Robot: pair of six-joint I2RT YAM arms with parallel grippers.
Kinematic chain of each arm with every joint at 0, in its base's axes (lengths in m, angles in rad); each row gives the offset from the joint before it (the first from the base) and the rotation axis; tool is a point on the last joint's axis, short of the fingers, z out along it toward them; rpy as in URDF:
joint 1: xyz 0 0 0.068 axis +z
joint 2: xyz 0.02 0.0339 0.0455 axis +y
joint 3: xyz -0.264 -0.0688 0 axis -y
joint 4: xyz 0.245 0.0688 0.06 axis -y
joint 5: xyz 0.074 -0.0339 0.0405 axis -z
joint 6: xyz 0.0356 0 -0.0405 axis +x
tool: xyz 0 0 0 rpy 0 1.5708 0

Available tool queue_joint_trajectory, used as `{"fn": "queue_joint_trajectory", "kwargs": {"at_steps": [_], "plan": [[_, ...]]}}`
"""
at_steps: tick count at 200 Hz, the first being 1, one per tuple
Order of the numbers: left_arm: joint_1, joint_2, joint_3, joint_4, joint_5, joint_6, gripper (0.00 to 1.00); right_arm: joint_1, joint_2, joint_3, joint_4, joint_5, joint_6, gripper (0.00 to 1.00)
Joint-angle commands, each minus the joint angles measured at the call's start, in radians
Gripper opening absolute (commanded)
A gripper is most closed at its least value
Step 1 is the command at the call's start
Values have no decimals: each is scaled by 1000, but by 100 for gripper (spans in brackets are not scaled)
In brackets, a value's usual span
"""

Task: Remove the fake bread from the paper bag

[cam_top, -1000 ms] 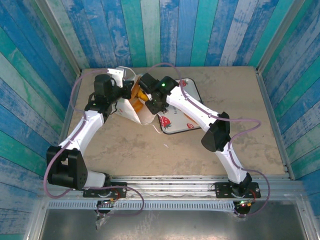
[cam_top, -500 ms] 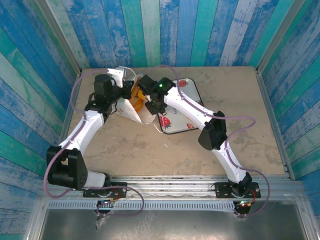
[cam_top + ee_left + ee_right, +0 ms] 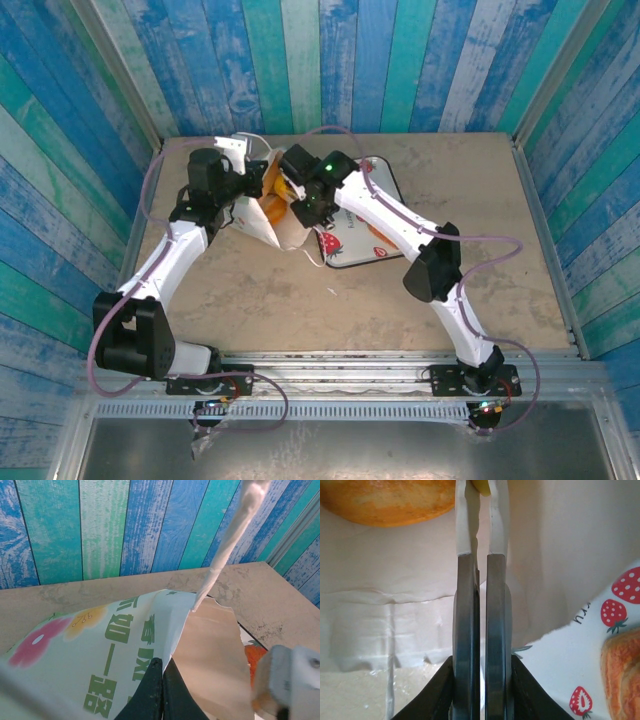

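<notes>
The white paper bag [image 3: 262,222] lies on its side with its mouth toward the right arm. My left gripper [image 3: 162,664] is shut on the bag's [image 3: 115,635] upper edge and holds the mouth up; a loop handle [image 3: 231,535] sticks up above it. Metal tongs [image 3: 480,625] are clamped in my shut right gripper [image 3: 481,666], and their white tips [image 3: 480,525] reach into the bag. An orange round bun [image 3: 390,502] lies just past the tips, inside the bag. Orange bread [image 3: 270,203] shows in the bag's mouth, beside my right gripper [image 3: 300,205].
A white strawberry-print tray [image 3: 362,245] lies right of the bag, under the right arm, with a golden-brown pastry [image 3: 622,675] on it. Blue plank walls close in the table at the back and sides. Bare tabletop [image 3: 300,310] lies in front of the bag.
The right arm swayed slightly left and came back, with the tongs still at the bag's mouth. The left gripper kept its hold on the bag's edge.
</notes>
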Motion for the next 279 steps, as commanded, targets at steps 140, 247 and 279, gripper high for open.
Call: {"fn": "queue_joint_trajectory", "kwargs": {"at_steps": [140, 247, 279], "plan": [[-2, 6, 47, 48, -64, -43, 0, -90, -596, -640, 255, -431, 78, 0], [-1, -5, 47, 31, -76, -39, 0, -413, -948, -978, 411, -692, 160, 1], [-1, -9, 44, 31, -77, -39, 0, -504, -955, -1021, 453, -757, 174, 0]]}}
